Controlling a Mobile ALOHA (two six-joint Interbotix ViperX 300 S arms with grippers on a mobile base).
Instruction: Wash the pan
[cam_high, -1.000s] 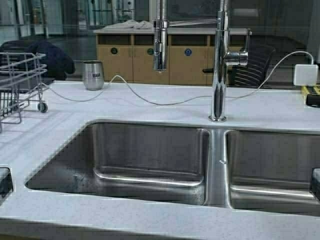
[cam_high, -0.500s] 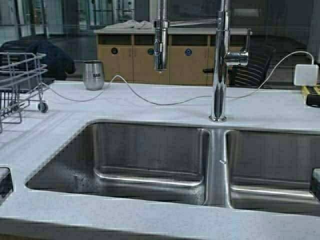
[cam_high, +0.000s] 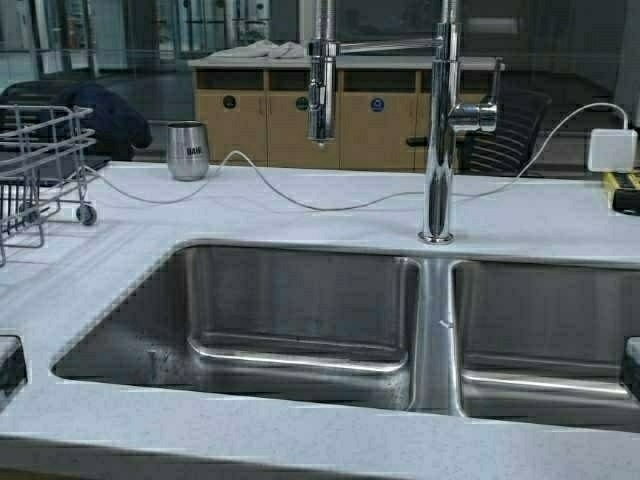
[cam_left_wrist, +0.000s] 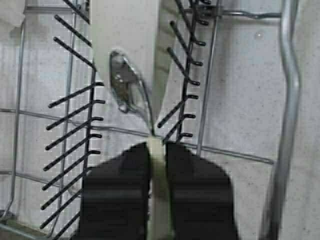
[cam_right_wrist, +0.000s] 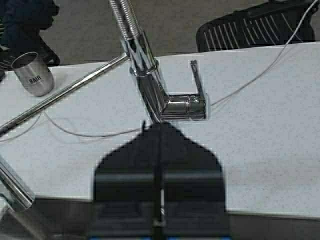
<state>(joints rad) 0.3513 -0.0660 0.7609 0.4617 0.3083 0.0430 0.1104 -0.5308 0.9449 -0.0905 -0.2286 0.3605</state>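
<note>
Fingers of the left gripper (cam_left_wrist: 157, 165) pinch the handle of the cream-white pan (cam_left_wrist: 125, 45), held edge-on in the wire dish rack (cam_left_wrist: 75, 115) at ten o'clock of the sink (cam_high: 300, 310). The right gripper (cam_right_wrist: 159, 145), fingers closed on nothing, points at the faucet lever (cam_right_wrist: 196, 85) above the speckled tabletop (cam_high: 300, 200).

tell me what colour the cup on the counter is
Steel grey cup with dark lettering, best in the right wrist view.
</note>
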